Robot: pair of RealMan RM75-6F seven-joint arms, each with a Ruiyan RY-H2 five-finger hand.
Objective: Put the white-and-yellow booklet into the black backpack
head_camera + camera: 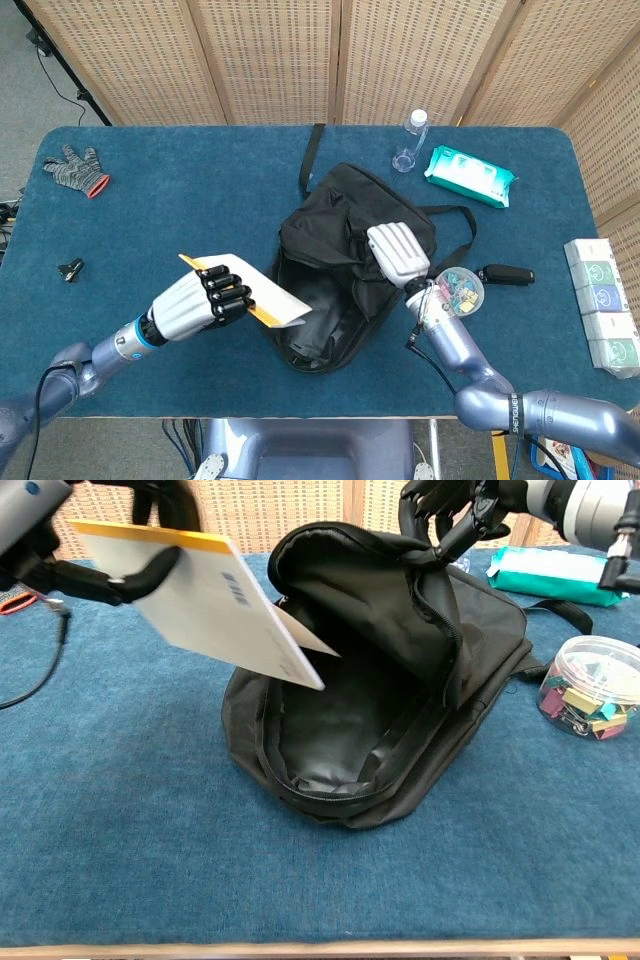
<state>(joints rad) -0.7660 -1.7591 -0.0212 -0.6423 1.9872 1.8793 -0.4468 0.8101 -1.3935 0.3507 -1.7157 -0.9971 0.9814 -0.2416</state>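
Note:
The black backpack [345, 260] [380, 690] lies mid-table with its mouth wide open toward me. My right hand [398, 254] [455, 510] grips the upper flap and holds it lifted. My left hand [195, 304] [120, 550] holds the white-and-yellow booklet [255, 296] [215, 605] tilted, its lower corner just over the near left rim of the bag's opening. The dark lining inside shows in the chest view.
A tub of coloured clips [457, 290] [592, 687] and a black stapler-sized object [508, 275] sit right of the bag. A wipes pack [470, 175], a bottle [410, 140], a grey glove [75, 170] and boxes [603, 305] lie around the edges.

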